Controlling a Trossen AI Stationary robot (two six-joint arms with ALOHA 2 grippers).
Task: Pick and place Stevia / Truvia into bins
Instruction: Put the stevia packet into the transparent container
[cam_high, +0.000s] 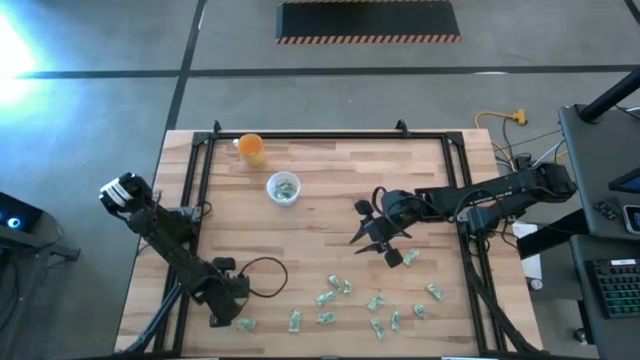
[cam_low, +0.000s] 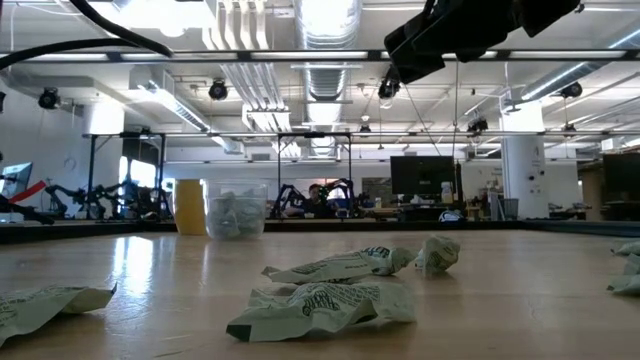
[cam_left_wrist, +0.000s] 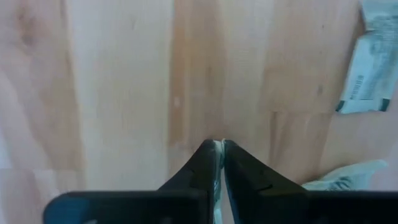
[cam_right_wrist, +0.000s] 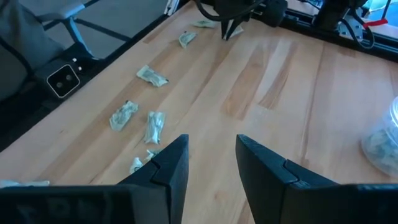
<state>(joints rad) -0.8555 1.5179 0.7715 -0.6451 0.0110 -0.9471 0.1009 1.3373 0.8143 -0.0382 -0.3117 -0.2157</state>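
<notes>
Several pale green-and-white Stevia sachets (cam_high: 375, 303) lie flat and scattered on the near half of the wooden table. Others fill the clear cup (cam_high: 283, 188), which stands upright toward the far side, next to the orange cup (cam_high: 251, 149). My left gripper (cam_high: 220, 320) is low at the near-left part of the table, beside one sachet (cam_high: 245, 324). In its wrist view its fingers (cam_left_wrist: 221, 148) are shut on a thin pale sliver. My right gripper (cam_high: 358, 226) hangs open above the table's middle right, and its fingers (cam_right_wrist: 211, 155) hold nothing. My left gripper pinches a thin whitish-green sliver (cam_left_wrist: 219, 182), seen edge-on between its two fingers; it looks like a sachet. The fingers point down at the table from above. Which part of the sachet they have, and whether it is clear of the table, does not show.
A black metal frame (cam_high: 200, 200) runs along the table's left, far and right sides. Bare wood lies between the cups and the sachets. In the left wrist view, two more sachets (cam_left_wrist: 373, 56) (cam_left_wrist: 348, 177) lie beside the fingers. Beyond the table is a workshop room.
</notes>
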